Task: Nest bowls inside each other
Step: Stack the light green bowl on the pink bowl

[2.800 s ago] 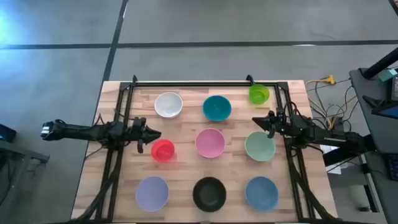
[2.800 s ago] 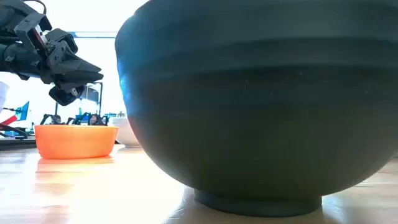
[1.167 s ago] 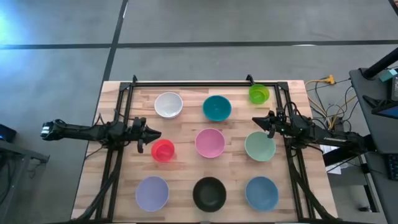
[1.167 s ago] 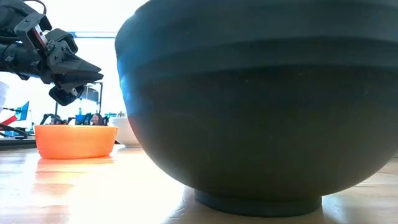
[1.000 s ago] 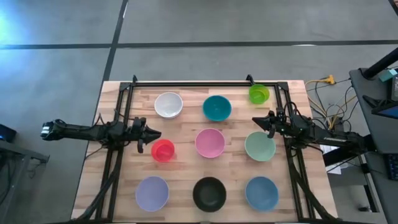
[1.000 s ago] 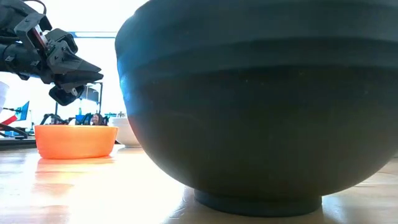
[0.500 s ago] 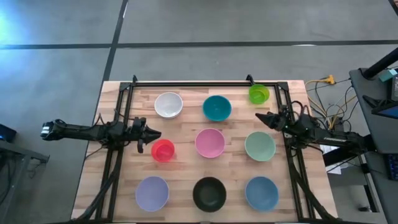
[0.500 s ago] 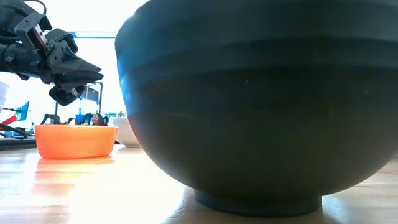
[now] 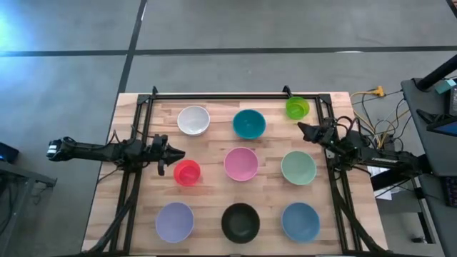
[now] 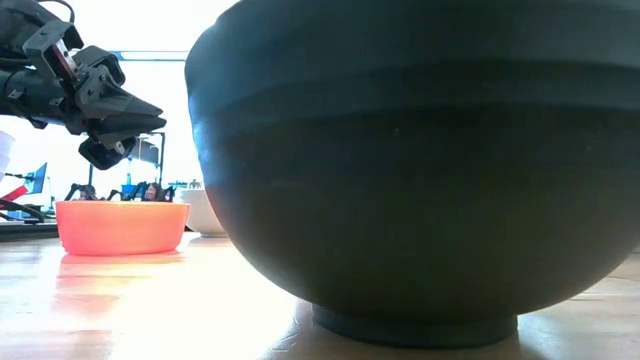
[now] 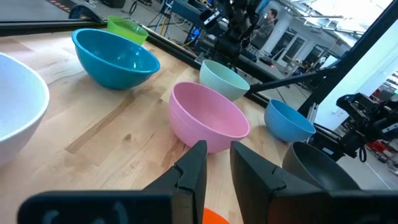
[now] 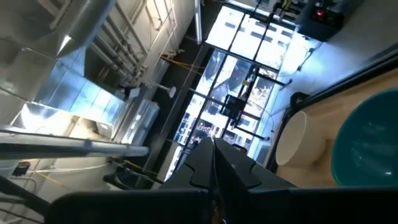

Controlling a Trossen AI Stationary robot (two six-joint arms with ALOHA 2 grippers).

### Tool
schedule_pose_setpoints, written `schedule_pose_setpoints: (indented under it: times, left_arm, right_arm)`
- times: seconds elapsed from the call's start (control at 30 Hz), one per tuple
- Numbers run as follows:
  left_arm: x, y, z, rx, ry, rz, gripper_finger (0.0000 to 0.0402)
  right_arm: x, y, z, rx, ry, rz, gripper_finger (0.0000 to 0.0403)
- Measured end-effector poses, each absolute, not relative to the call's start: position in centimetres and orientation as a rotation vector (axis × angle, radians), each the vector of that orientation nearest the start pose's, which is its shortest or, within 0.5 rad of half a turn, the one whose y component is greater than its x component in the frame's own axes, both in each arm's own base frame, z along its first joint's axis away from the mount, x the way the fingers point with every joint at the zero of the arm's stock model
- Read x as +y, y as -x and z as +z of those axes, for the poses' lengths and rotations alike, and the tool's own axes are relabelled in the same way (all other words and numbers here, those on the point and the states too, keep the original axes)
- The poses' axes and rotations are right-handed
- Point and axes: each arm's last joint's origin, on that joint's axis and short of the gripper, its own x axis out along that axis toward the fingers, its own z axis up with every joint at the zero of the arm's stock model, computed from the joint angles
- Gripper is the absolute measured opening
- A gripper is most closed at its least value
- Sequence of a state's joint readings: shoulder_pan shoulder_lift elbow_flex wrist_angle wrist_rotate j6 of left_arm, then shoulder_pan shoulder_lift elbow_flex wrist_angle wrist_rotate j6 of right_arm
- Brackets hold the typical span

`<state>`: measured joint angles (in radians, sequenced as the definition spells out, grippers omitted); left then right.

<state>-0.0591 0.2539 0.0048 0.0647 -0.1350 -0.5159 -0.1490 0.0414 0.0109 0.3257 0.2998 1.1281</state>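
While left gripper (image 9: 176, 155) hovers, jaws slightly parted — right gripper (image 9: 301, 128) raised, jaws closed.

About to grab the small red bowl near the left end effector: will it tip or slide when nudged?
The red bowl looks small, thin plastic, so probably light and likely to slide on the smooth wooden table. It sits low and wide, so tipping seems unlikely unless its rim is pressed.

1. The right gripper (image 9: 300, 128) has moved toward twelve o'clock in the overhead view. It was over the twelve o'clock rim of the mint bowl (image 9: 298, 168); now it is clear of that bowl, in the gap between it and the lime green bowl (image 9: 297, 108).
2. The right arm has swung with it and now angles up toward eleven o'clock rather than lying level across the table edge.
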Motion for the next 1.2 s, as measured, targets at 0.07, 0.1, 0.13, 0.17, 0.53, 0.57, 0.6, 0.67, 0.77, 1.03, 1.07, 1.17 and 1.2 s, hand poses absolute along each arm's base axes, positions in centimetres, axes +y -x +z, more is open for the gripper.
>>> schedule_pose_setpoints:
  times: [0.07,0.1,0.13,0.17,0.53,0.57,0.6,0.67,0.77,1.03,1.07,1.17,1.2]
  left_arm:
    - [-0.3,-11.2,15.0,0.158,0.497,0.121,0.0056]
    - [-0.3,-11.2,15.1,0.146,0.497,0.124,0.0056]
    - [-0.2,-11.2,15.3,0.125,0.497,0.137,0.0056]
    - [-0.2,-11.2,15.5,0.096,0.5,0.149,0.0056]
    - [0.4,-8.8,23.1,-0.774,0.575,0.086,0.0056]
    - [0.5,-8.2,23.7,-0.871,0.589,0.098,0.0056]
    - [0.6,-7.4,24.3,-0.972,0.609,0.092,0.0056]
    - [0.8,-5.8,25.3,-1.166,0.65,0.066,0.0056]
    - [1.1,-4.3,25.8,-1.329,0.692,0.102,0.0056]
    - [1.5,-4.9,25.5,-1.236,0.682,0.375,0.0056]
    - [1.5,-5.1,25.7,-1.214,0.68,0.387,0.0056]
    - [1.5,-6.3,26.9,-1.133,0.683,0.405,0.0056]
    - [1.4,-6.9,27.4,-1.093,0.677,0.409,0.0056]
  right_arm:
    - [-2.3,-9.0,19.8,-0.567,-1.149,-0.218,0.0009]
    - [-2.3,-9.0,20.0,-0.601,-1.169,-0.213,0.0009]
    - [-2.3,-8.9,20.2,-0.633,-1.187,-0.208,0.0009]
    - [-2.4,-8.7,20.5,-0.669,-1.201,-0.198,0.0009]
    - [-2.2,-7.4,25.0,-0.912,-1.054,-0.078,0.0009]
    - [-2.2,-7.5,25.7,-0.905,-1.017,-0.097,0.0009]
    - [-2.2,-7.8,26.5,-0.894,-0.983,-0.117,0.0009]
    - [-2.3,-8.5,28.0,-0.866,-0.925,-0.155,0.0009]
    - [-2.6,-10.5,30.1,-0.803,-0.857,-0.211,0.0009]
    - [-3.7,-18.2,34.2,-0.629,-0.715,-0.311,0.0009]
    - [-3.8,-19.2,34.7,-0.603,-0.676,-0.297,0.0009]
    - [-3.8,-22.3,36.0,-0.532,-0.609,-0.17,0.0009]
    - [-3.8,-23.2,36.4,-0.51,-0.597,-0.125,0.0009]
